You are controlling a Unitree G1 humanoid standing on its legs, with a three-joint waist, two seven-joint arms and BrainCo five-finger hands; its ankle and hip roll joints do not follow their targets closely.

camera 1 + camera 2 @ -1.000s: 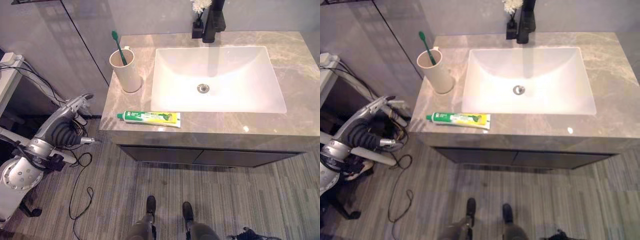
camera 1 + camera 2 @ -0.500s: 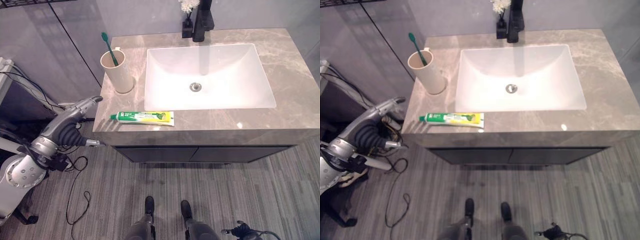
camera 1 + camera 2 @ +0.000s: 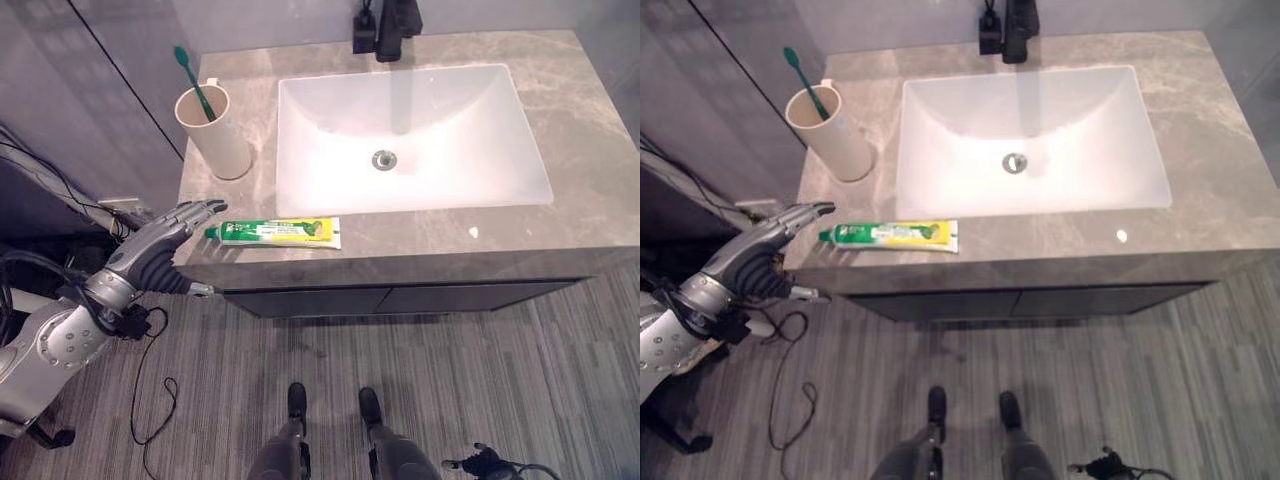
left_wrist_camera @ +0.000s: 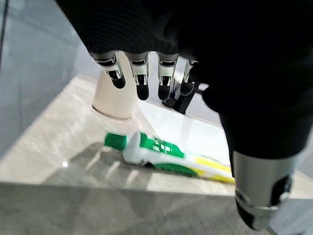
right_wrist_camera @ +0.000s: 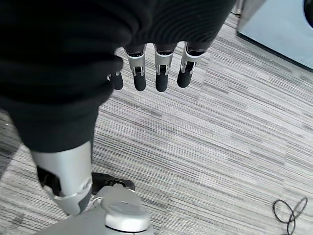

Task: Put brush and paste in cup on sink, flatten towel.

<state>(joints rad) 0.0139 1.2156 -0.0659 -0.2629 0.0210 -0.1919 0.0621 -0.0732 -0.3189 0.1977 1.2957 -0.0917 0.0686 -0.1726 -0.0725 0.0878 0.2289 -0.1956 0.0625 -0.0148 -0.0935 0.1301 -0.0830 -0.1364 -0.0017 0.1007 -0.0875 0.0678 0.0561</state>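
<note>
One of your two items is already home: the green toothbrush (image 3: 187,72) stands in the beige cup (image 3: 213,131) on the counter (image 3: 580,140) left of the sink (image 3: 411,140). The toothpaste tube (image 3: 272,232) lies flat near the front edge, untouched. Your left hand (image 3: 165,240) hovers just beside its cap, fingers straight and apart. Your right hand (image 5: 146,73) hangs relaxed over the floor. No towel is visible to flatten.

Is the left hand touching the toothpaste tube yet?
Apart. The left wrist view shows the left hand's fingers open above the toothpaste tube, with bare counter between them.
</note>
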